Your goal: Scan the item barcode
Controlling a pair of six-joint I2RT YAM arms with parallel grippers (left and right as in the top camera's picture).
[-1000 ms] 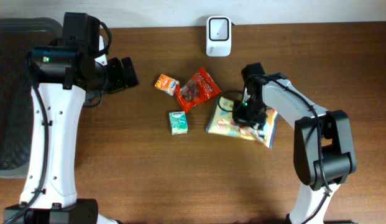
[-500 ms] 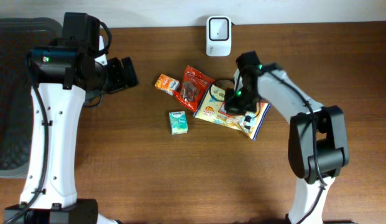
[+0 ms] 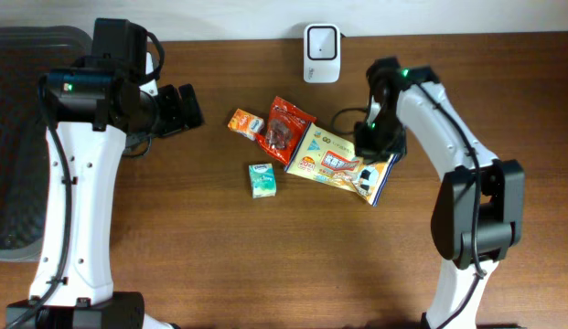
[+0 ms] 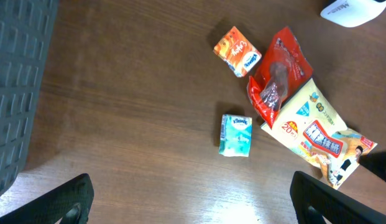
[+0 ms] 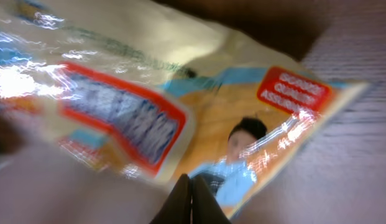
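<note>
Right pincer (image 3: pixel 369 146), seen from overhead, sat clenched over the upper right edge of the snack bag (image 3: pixel 338 164). The bag lay on the wooden table (image 3: pixel 265 256), below and slightly right of the white scanner (image 3: pixel 321 52). A red packet (image 3: pixel 285 128) touched the bag's left corner, an orange packet (image 3: pixel 246 122) lay just beside that, and a teal tissue pack (image 3: pixel 262 180) sat nearer the front. The left pincer (image 3: pixel 178 108) hovered well apart from them, beside a dark grey tray (image 3: pixel 18 137).

From the left wrist, that pincer's fingers (image 4: pixel 68 199) stood released, wide apart at the bottom corners. The bag showed at the right, printed face up.

From the right wrist, the dark fingertips (image 5: pixel 189 193) met tightly at the bag's lower edge, above the glossy film. The print there was blurred.
</note>
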